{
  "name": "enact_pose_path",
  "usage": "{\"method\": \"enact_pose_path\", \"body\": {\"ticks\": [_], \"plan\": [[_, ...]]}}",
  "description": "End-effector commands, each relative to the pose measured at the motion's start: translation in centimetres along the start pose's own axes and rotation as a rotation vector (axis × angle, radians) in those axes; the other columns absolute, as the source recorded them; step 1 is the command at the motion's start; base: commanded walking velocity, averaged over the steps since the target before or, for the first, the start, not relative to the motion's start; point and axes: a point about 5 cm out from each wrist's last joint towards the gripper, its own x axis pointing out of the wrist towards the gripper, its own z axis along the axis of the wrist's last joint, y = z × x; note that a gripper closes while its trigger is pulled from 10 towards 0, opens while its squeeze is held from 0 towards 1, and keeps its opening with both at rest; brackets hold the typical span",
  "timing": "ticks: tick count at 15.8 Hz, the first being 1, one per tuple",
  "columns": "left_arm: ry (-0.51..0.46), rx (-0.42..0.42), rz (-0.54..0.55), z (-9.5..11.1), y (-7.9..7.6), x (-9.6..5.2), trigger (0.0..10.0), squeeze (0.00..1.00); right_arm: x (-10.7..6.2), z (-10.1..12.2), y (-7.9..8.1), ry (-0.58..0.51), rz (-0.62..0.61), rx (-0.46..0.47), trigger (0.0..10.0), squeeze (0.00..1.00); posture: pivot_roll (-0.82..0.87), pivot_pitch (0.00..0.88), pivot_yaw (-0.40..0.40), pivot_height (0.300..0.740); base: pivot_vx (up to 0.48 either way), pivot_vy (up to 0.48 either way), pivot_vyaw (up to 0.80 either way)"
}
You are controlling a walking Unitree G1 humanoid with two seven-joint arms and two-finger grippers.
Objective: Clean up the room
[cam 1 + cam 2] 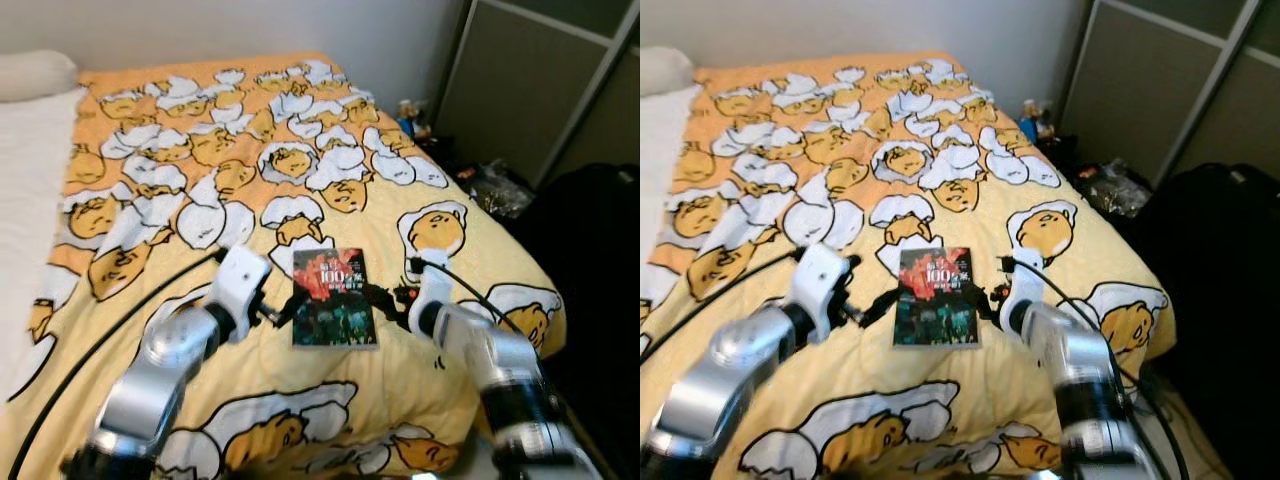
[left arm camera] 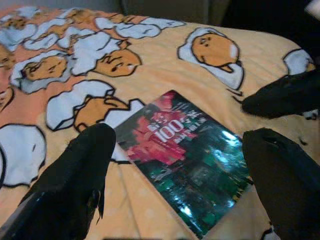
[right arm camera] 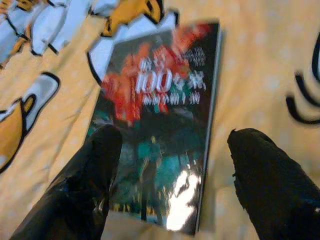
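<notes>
A book (image 1: 333, 298) with a red and dark green glossy cover lies flat on the yellow egg-pattern bedspread (image 1: 300, 130), near the bed's foot. My left gripper (image 1: 284, 309) sits at the book's left edge, open, and its fingers straddle the cover in the left wrist view (image 2: 180, 142). At the book's right edge my right gripper (image 1: 386, 297) is open too, with one finger over the cover and the other beside the right edge (image 3: 175, 142). Neither gripper holds anything. A black finger (image 2: 285, 92) of the right gripper appears beyond the book.
A white pillow (image 1: 35, 72) and white sheet (image 1: 25, 170) lie along the bed's left side. Bottles (image 1: 408, 118) and clutter (image 1: 500, 185) are on the floor to the right. A large black object (image 1: 590, 230) stands by the grey sliding doors (image 1: 530, 80). A black cable (image 1: 100, 340) crosses the bedspread.
</notes>
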Motion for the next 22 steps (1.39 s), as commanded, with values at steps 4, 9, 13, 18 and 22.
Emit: {"method": "enact_pose_path", "body": {"ticks": [4, 9, 13, 18, 22], "plan": [[0.047, 0.022, -0.077, 0.6, 0.9, 0.4, 10.0, 0.00, 1.3, 0.7, -1.2, 0.031, -0.097, 0.092, 10.0, 1.00, -0.03, 0.000, 0.018, 0.740, 0.000, 0.000, 0.00], [0.089, 0.037, -0.141, 0.5, 1.1, -0.4, 10.0, 0.00, 2.1, -0.7, -1.1, 0.106, -0.085, 0.146, 10.0, 1.00, 0.00, 0.000, 0.034, 0.740, 0.000, 0.000, 0.00], [0.138, 0.004, -0.240, -0.3, 0.2, -0.9, 10.0, 0.00, 2.6, -1.0, -0.1, 0.097, -0.025, 0.242, 10.0, 1.00, 0.02, 0.000, 0.033, 0.740, 0.000, 0.000, 0.00], [0.151, -0.004, -0.252, -0.5, 0.1, -1.0, 10.0, 0.00, 3.0, -2.3, 0.8, 0.133, 0.023, 0.306, 10.0, 0.95, 0.03, 0.000, 0.025, 0.740, 0.000, 0.000, 0.00], [0.168, -0.001, -0.257, -0.9, -0.1, -1.2, 10.0, 0.00, 2.7, -3.9, 0.0, 0.164, -0.019, 0.316, 10.0, 0.26, 0.03, 0.000, 0.027, 0.740, 0.000, 0.000, 0.00]]}}
